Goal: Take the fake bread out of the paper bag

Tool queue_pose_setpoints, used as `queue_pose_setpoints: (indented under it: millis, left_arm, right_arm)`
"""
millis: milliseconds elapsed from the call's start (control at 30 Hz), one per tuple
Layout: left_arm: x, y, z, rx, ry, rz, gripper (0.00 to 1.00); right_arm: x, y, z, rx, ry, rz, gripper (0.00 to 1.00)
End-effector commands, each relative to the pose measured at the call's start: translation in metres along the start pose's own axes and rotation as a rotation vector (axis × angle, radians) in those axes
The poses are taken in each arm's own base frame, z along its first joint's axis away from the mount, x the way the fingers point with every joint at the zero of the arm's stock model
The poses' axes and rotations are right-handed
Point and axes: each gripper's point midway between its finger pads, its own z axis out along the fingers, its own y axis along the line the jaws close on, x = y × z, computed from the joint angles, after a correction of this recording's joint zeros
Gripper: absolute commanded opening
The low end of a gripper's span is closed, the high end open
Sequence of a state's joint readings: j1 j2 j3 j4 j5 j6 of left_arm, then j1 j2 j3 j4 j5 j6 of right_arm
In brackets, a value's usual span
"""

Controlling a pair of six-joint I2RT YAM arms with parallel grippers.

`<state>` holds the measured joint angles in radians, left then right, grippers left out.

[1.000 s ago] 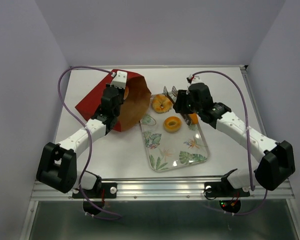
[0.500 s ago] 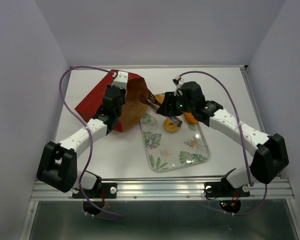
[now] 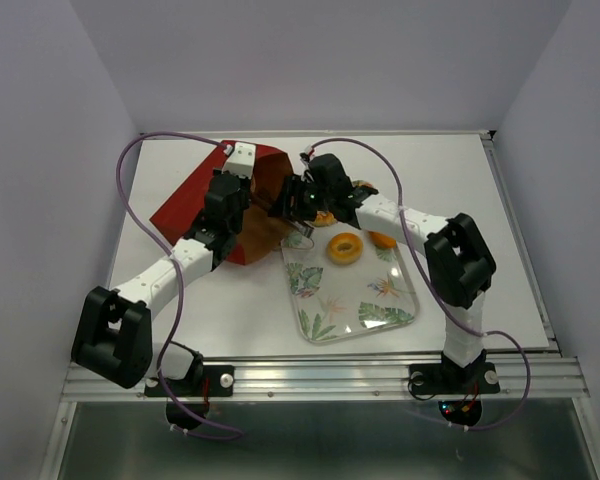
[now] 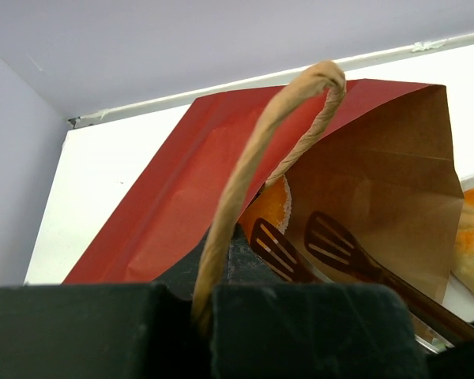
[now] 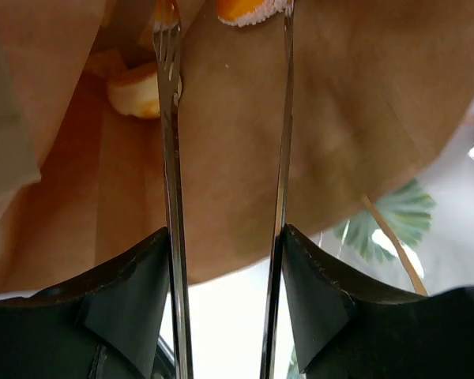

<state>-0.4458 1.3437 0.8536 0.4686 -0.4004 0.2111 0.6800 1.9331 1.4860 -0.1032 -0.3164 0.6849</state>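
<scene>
The dark red paper bag [image 3: 193, 201] lies on its side, its mouth toward the tray. My left gripper [image 3: 238, 160] is shut on its twine handle [image 4: 253, 158] and holds the mouth up. My right gripper [image 3: 302, 198], part open, holds metal tongs [image 5: 171, 158], whose slotted tips [image 4: 332, 241] reach inside the brown mouth. An orange piece of fake bread [image 4: 273, 207] sits inside the bag just past the tips, and another piece [image 5: 134, 91] lies deeper in. A ring-shaped bun [image 3: 344, 247] and a second bun [image 3: 384, 239] lie on the tray; a third [image 3: 326, 217] is partly hidden by my right arm.
The clear leaf-patterned tray [image 3: 365, 312] lies right of the bag, at the table's centre. My right arm stretches across the tray's far end. White walls close in the table at the back and both sides.
My right arm has swung left from over the tray to the bag mouth, pushing the tongs inside; the tong arms have spread a little. The left gripper and the bag have stayed put.
</scene>
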Motion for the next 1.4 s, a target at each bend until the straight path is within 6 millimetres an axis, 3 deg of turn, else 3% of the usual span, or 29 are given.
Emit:
queue_pose_setpoints:
  millis: [0,267,700,900,1000,1367]
  left_arm:
    - [-0.033,0.008,-0.009,-0.022,-0.089,-0.065,0.00]
    - [-0.034,0.009,-0.011,-0.024,-0.093,-0.073,0.00]
    - [-0.032,0.006,-0.012,-0.019,-0.089,-0.066,0.00]
    - [-0.034,0.002,-0.013,-0.003,-0.097,-0.076,0.00]
    - [-0.032,0.000,-0.013,0.010,-0.096,-0.074,0.00]
    - [-0.028,0.000,-0.014,0.007,-0.091,-0.069,0.00]
  right_arm:
    - [-0.031,0.039,0.012,-0.099,-0.085,0.012,0.61]
    - [-0.032,0.018,0.038,0.031,-0.103,0.064,0.62]
    - [-0.014,-0.008,0.053,0.156,-0.057,0.157,0.64]
    - [-0.006,0.004,0.068,0.109,-0.016,0.127,0.64]
    - [-0.011,0.013,0.072,0.090,-0.033,0.098,0.64]
    - [-0.005,0.016,0.089,0.047,0.012,0.114,0.63]
